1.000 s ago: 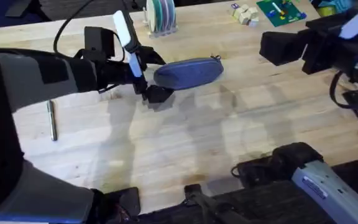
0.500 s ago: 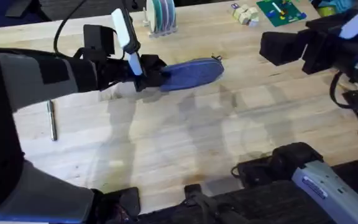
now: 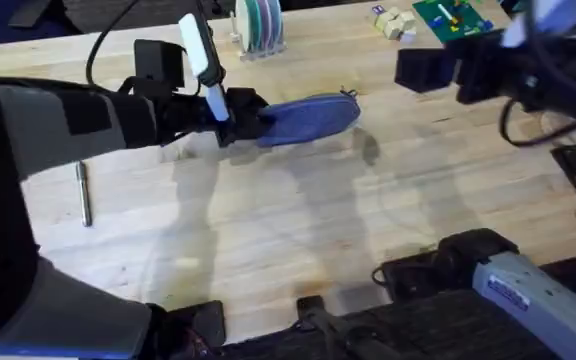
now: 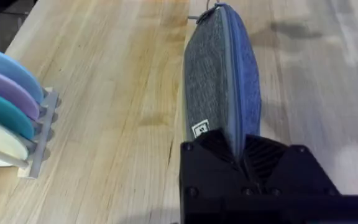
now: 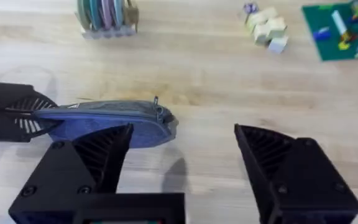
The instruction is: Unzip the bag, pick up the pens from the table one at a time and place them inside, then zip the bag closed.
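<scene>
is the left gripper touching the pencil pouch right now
Touching. In the left wrist view the left gripper has its fingers clamped on the near end of the pencil pouch; the overhead view agrees.

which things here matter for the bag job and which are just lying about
For the job: the bag, held at one end by the left gripper; the pen on the table; the open right gripper.

Lying about: disc rack, wooden blocks, green board.
</scene>
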